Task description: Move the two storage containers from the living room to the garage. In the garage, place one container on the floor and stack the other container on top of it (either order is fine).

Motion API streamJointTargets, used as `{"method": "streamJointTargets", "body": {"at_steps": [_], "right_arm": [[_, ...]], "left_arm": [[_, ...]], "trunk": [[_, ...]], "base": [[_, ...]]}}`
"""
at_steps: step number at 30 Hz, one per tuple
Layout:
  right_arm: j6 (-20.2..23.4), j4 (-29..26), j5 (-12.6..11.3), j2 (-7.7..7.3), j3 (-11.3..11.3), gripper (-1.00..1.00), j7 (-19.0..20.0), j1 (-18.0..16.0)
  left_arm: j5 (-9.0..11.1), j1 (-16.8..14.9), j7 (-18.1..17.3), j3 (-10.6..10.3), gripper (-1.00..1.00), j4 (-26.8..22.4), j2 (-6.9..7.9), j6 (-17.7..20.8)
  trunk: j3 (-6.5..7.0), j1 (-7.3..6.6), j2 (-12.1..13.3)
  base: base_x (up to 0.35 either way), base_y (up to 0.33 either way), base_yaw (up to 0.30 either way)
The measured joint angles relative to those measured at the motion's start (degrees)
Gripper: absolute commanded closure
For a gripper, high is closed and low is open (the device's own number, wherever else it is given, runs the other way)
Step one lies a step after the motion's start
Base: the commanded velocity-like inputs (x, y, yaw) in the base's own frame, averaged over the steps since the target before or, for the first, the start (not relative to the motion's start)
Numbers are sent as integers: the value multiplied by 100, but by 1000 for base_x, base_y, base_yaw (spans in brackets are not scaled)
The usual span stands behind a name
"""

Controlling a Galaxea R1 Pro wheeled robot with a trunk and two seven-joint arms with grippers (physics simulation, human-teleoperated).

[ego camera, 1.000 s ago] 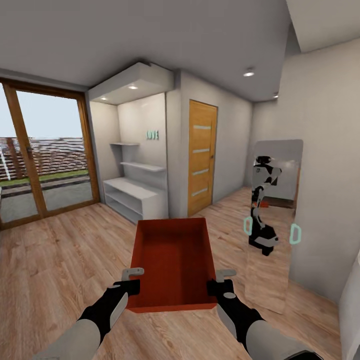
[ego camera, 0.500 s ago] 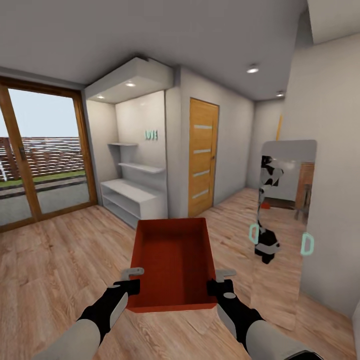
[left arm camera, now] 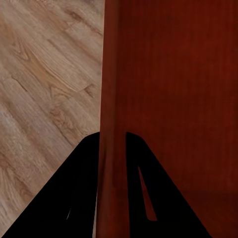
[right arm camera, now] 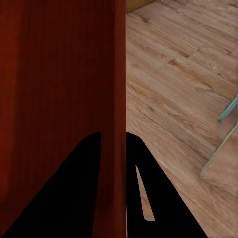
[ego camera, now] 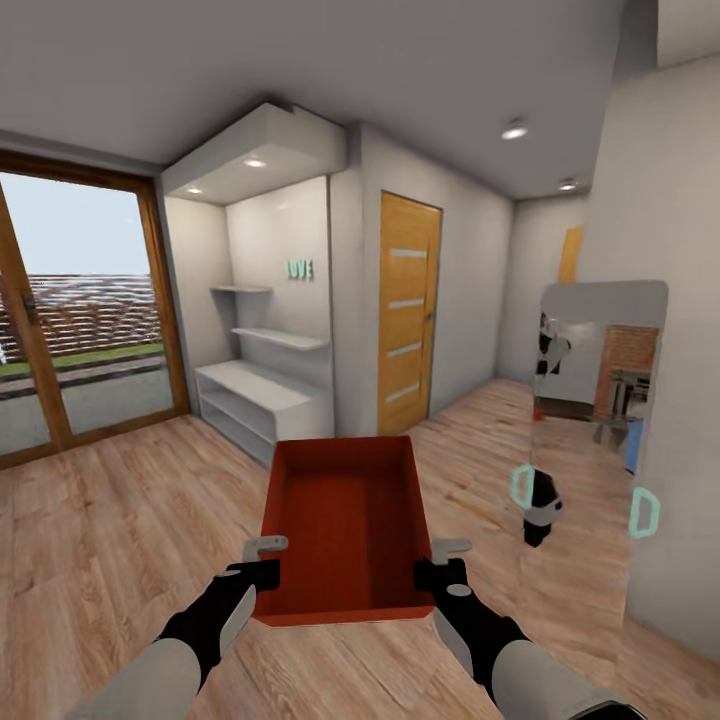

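I carry one orange-red storage container [ego camera: 345,520], open-topped and empty, level in front of me above the light wood plank floor [ego camera: 110,520]. My left gripper [ego camera: 262,572] is shut on its left wall near the front corner. My right gripper [ego camera: 432,572] is shut on the right wall. In the left wrist view the red wall [left arm camera: 110,124] runs between the two black fingers [left arm camera: 79,193]. The right wrist view has the container wall [right arm camera: 116,99] pinched between black fingers [right arm camera: 148,193] the same way.
A wooden door [ego camera: 405,315] stands ahead, with white built-in shelves [ego camera: 265,395] to its left and a glazed patio door [ego camera: 70,320] at far left. A tall mirror [ego camera: 590,440] leans on the right wall. A hallway [ego camera: 500,400] opens ahead to the right.
I have moved forward: the patio door slid left and the mirror moved right, revealing more hallway. The container and both grippers hold the same pose.
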Motion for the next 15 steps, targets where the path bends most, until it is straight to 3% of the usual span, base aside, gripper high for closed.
{"method": "streamJointTargets", "body": {"at_steps": [15], "right_arm": [[-5, 4, -14, 4, 11, 100, -9, 1]], "left_arm": [[-9, -1, -12, 4, 100, 2, 4, -1]], "trunk": [[0, 0, 0]], "base": [[323, 0, 0]]}}
